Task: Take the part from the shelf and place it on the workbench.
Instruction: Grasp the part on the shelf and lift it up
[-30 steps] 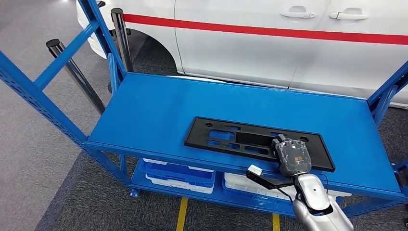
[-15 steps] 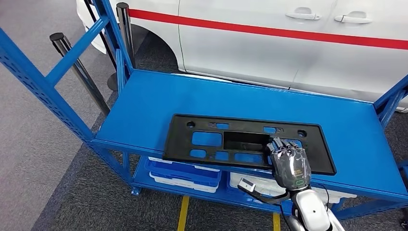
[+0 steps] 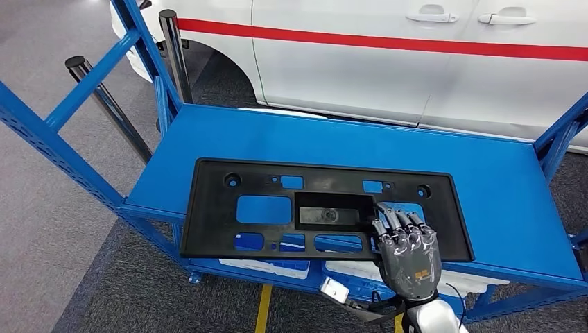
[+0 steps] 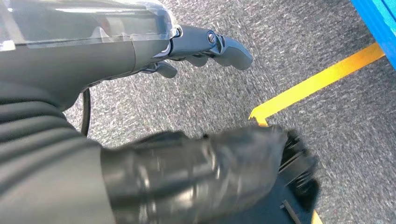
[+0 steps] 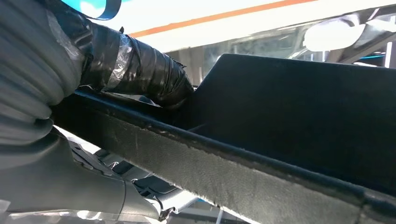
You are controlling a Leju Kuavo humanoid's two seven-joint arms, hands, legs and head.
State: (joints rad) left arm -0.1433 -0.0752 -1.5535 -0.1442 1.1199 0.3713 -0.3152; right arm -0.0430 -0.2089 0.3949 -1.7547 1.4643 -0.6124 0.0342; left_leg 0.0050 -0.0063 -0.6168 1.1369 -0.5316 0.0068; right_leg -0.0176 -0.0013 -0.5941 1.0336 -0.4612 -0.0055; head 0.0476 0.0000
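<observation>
A blue shelf (image 3: 229, 142) stands before a white car (image 3: 416, 62); we grip the black part (image 3: 222, 208) at its near edge, right hand (image 3: 408, 250) fingers (image 3: 395, 223) over it, overhanging the shelf front, workbench unreached.

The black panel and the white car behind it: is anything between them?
Just bare blue shelf top, seen in the head view, between the black panel and the white car.

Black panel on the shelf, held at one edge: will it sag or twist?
The black panel looks thin with many cutouts, so probably light and somewhat flexible. The right hand grips it off-centre, so the long far end may droop or twist.
</observation>
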